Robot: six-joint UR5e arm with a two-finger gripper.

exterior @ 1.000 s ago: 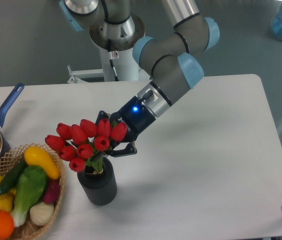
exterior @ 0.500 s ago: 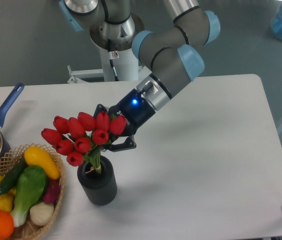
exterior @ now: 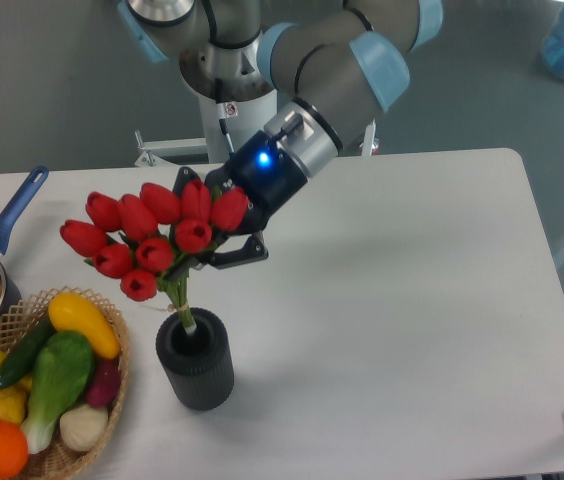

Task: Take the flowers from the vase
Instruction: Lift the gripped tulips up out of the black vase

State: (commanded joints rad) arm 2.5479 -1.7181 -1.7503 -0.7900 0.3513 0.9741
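The flowers (exterior: 147,238), a bunch of red tulip buds with green leaves, hang tilted to the left above the vase (exterior: 195,359), a dark grey ribbed cylinder on the white table. Only the lower tips of the tied stems (exterior: 182,308) still reach into the vase's mouth. My gripper (exterior: 220,248) is shut on the bunch just below the buds, coming in from the upper right. The buds hide most of the fingers.
A wicker basket (exterior: 112,400) with colourful vegetables and fruit stands at the front left, close to the vase. A blue-handled saucepan (exterior: 2,240) sits at the left edge. The robot's base (exterior: 232,60) is behind the table.
My gripper has risen and moved up-left with the flowers in it. The stems have slid most of the way out of the vase. The vase has not moved.
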